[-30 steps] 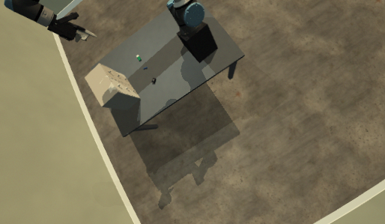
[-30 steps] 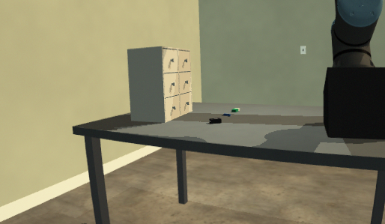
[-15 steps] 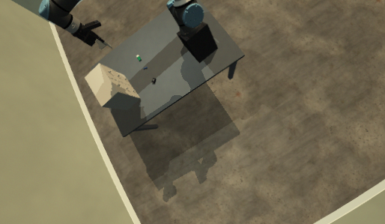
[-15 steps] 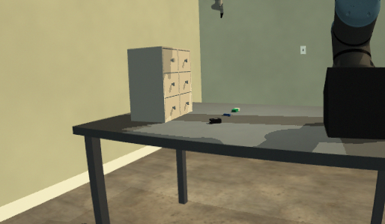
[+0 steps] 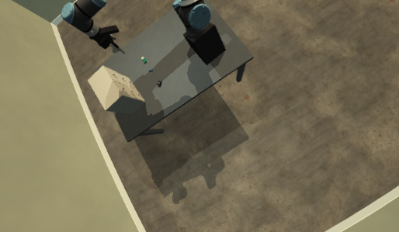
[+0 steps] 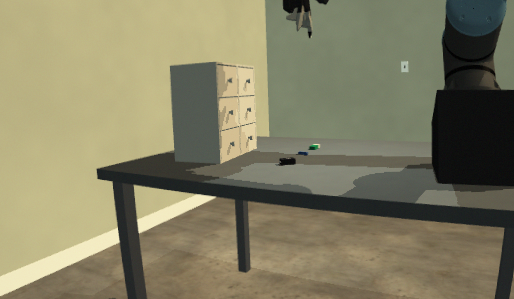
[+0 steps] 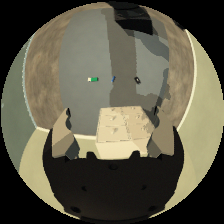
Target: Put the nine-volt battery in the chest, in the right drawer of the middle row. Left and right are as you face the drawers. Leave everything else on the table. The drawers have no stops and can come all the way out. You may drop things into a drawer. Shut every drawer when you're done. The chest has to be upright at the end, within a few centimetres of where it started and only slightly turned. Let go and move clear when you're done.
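The pale chest (image 5: pixel 102 84) (image 6: pixel 196 114) (image 7: pixel 121 150) stands upright at one end of the table, with three rows of two drawers, all looking shut. The right drawer of the middle row (image 6: pixel 245 113) is flush with the front. A black item (image 5: pixel 159 84) (image 6: pixel 287 161) (image 7: pixel 137 80), a small blue item (image 5: pixel 150 70) (image 6: pixel 303 153) (image 7: pixel 113 79) and a green-and-white item (image 5: pixel 143 60) (image 6: pixel 314 147) (image 7: pixel 93 79) lie apart before the drawers. They are too small to tell which is the nine-volt battery. My gripper (image 5: pixel 119 50) (image 6: pixel 305 31) (image 7: pixel 112 107) is open and empty, higher than the chest.
The dark table (image 5: pixel 133 131) (image 6: pixel 150 180) bears the chest and items. A large black block (image 5: pixel 206 45) (image 6: pixel 472 137) under the arm's base stands at the table's other end. A wall (image 5: pixel 35 98) (image 6: pixel 90 102) rises close behind the chest. Shadows cross the table.
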`<move>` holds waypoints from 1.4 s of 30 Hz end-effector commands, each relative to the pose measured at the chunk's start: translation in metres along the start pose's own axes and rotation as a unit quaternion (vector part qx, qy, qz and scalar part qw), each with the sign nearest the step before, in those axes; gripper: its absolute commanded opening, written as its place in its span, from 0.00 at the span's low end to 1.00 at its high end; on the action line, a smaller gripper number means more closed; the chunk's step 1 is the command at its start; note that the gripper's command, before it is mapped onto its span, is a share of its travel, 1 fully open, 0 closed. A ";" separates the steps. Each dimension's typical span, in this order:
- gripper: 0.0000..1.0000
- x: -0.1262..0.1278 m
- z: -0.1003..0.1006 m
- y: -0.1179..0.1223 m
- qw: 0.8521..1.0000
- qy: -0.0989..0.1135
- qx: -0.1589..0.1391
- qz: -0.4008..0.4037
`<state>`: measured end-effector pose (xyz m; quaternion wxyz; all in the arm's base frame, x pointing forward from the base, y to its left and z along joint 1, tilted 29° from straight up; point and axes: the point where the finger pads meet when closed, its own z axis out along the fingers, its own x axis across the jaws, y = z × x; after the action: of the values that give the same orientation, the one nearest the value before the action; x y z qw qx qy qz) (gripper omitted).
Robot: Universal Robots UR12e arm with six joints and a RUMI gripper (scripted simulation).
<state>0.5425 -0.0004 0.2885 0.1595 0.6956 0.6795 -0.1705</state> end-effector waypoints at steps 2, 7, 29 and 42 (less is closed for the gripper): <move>1.00 -0.003 0.013 -0.008 0.999 -0.013 -0.008 0.031; 1.00 -0.003 0.016 -0.009 0.999 -0.016 -0.009 0.037; 1.00 -0.003 0.018 -0.010 0.999 -0.017 -0.010 0.040; 1.00 -0.004 0.019 -0.010 1.000 -0.017 -0.010 0.024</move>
<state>0.5316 -0.0117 0.2732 0.1825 0.7113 0.6569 -0.1710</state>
